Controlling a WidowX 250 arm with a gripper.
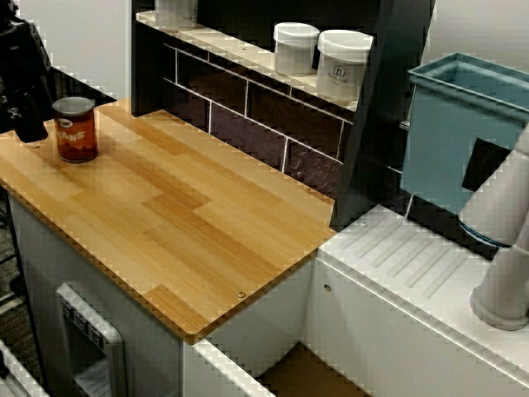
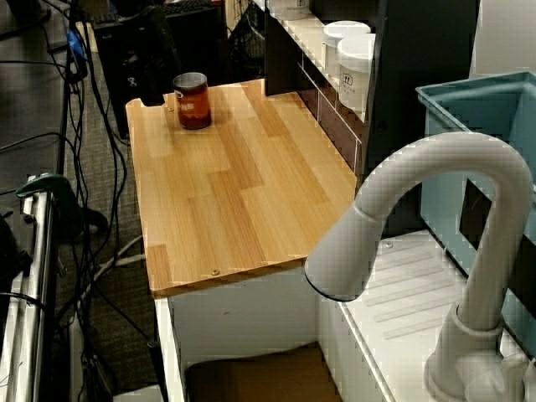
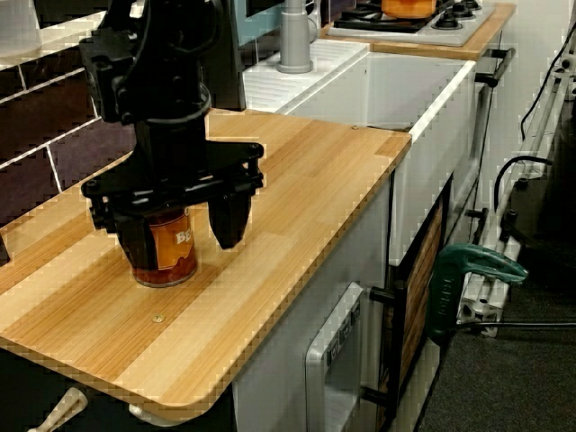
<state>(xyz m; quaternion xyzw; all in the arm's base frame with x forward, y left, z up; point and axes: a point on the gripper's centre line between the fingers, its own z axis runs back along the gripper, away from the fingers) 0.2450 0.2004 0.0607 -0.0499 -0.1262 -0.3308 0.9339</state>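
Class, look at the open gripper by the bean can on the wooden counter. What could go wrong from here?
1. The bean can stands near the end edge of the wooden counter. A sideways knock could tip it or slide it off.
2. The gripper is open close to the can, but the views do not settle whether its fingers straddle it. Closing might clip the rim or miss.

One can (image 1: 75, 130) on the desk (image 1: 190, 223); three white jars (image 1: 295, 47) along the shelf (image 1: 240, 51), one cropped by the frame; one faucet (image 2: 435, 243), one blue bin (image 1: 446, 141), one green clamp (image 3: 472, 270).
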